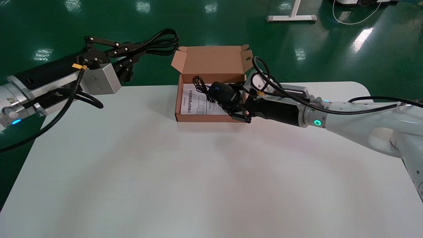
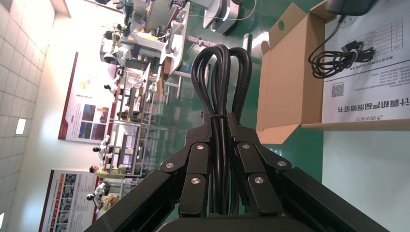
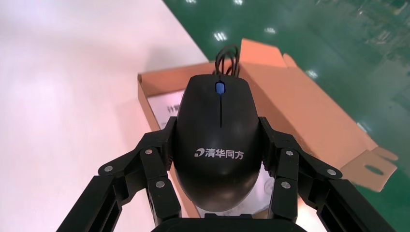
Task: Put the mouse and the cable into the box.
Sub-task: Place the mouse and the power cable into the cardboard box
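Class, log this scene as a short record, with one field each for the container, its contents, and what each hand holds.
Container: open brown cardboard box on the white table, lid up
Contents: printed white paper sheet
Left hand: shut on a bundled black cable, held off to the box's left
Right hand: shut on a black computer mouse over the box

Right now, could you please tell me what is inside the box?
A printed sheet lines the box, a coiled cord above it. The right hand holds the mouse over it, hiding part of the sheet.
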Controlling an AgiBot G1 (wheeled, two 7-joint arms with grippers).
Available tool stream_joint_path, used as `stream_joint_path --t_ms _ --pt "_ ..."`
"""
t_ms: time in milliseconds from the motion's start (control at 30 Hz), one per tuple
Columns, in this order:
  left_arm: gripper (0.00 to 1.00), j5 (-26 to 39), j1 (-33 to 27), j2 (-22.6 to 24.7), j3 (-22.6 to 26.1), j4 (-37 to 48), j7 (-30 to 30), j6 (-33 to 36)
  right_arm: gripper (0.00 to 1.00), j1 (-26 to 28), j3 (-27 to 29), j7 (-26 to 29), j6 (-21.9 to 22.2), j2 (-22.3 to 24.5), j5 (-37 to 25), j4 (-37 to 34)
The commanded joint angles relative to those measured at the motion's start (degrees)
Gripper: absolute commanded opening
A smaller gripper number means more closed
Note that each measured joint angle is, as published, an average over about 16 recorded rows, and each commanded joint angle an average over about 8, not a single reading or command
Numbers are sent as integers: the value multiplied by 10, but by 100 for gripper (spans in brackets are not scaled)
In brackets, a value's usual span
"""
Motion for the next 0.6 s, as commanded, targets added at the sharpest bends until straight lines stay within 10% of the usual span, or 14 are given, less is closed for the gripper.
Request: stream_joint_path --t_ms 33,133,400,600 --pt "0 2 -2 2 2 0 0 0 0 7 0 -19 -2 -7 -1 -26" --pt "0 4 -2 6 5 0 -5 -1 6 16 2 -45 3 -18 1 -62" --pt "0 14 -10 12 14 -1 -2 3 100 33 12 -99 6 -36 14 -130" --pt "0 26 -20 26 25 3 6 5 100 43 16 -122 -1 -41 20 -160"
